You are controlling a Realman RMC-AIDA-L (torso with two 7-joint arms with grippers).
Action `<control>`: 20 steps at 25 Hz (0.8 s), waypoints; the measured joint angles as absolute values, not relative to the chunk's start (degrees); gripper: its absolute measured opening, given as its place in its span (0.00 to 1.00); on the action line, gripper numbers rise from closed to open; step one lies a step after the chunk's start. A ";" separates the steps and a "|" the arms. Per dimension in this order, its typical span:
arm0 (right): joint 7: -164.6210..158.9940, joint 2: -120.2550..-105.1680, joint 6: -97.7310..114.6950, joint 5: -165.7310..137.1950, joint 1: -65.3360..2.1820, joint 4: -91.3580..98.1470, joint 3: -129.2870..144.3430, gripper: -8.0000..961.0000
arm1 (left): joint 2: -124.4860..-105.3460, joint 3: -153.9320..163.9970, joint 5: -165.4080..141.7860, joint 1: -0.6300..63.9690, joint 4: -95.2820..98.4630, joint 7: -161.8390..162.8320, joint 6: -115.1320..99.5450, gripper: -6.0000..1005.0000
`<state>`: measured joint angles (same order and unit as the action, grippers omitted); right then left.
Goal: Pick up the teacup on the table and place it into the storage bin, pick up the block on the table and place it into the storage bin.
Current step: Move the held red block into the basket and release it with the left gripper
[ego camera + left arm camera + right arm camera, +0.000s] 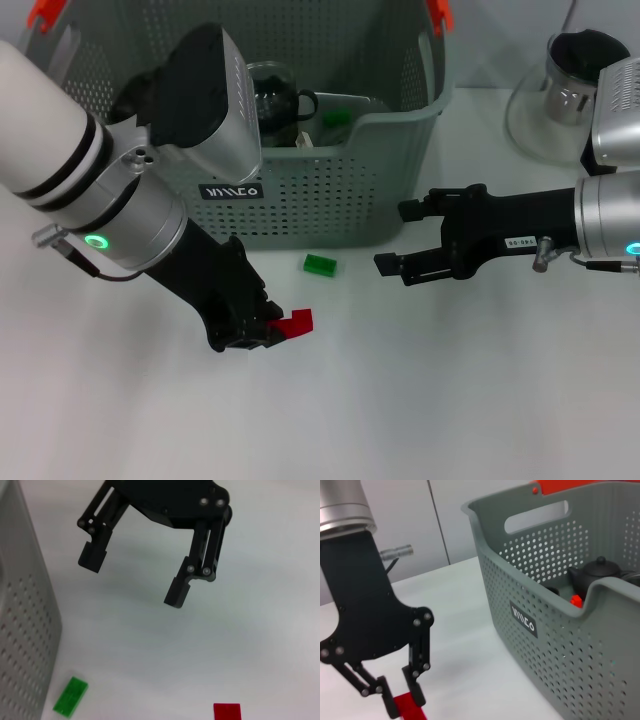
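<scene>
A red block [296, 322] is held above the white table in my left gripper [262, 332]. The right wrist view shows the left gripper [404, 703] shut on the red block [409, 707]. A green block [320, 264] lies loose just in front of the storage bin [300, 190], also visible as the green block [70, 696]. My right gripper [400, 240] hovers open to the right of the green block, nothing between its fingers [177, 592]. I cannot make out the teacup; a black teapot [597, 570] sits inside the storage bin [540, 645].
A glass vessel with a dark top [578, 75] stands on a clear dish at the back right. Inside the bin are a glass jar [268, 88], a green piece [336, 117] and a small red piece [576, 599]. Bare table lies in front.
</scene>
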<state>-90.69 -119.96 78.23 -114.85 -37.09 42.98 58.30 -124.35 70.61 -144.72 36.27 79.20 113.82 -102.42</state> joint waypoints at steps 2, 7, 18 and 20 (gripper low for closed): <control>-90.58 -119.97 78.32 -114.94 -37.09 42.98 58.34 0.95 | -124.36 70.39 -143.59 36.09 78.92 113.81 -102.16 0.19; -90.14 -119.91 78.43 -114.98 -37.08 42.98 58.22 0.95 | -124.17 65.17 -138.45 37.16 80.34 113.83 -106.93 0.19; -90.09 -119.57 79.33 -115.04 -36.87 42.98 57.92 0.95 | -118.76 42.22 -122.05 46.92 78.59 119.46 -107.75 0.19; -90.10 -119.45 79.64 -115.06 -36.79 42.98 57.91 0.95 | -117.26 42.59 -123.14 47.99 75.52 120.68 -100.64 0.19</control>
<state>-90.11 -119.45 79.64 -115.06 -36.79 42.98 57.91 -117.26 42.59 -123.14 47.99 75.52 120.68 -100.64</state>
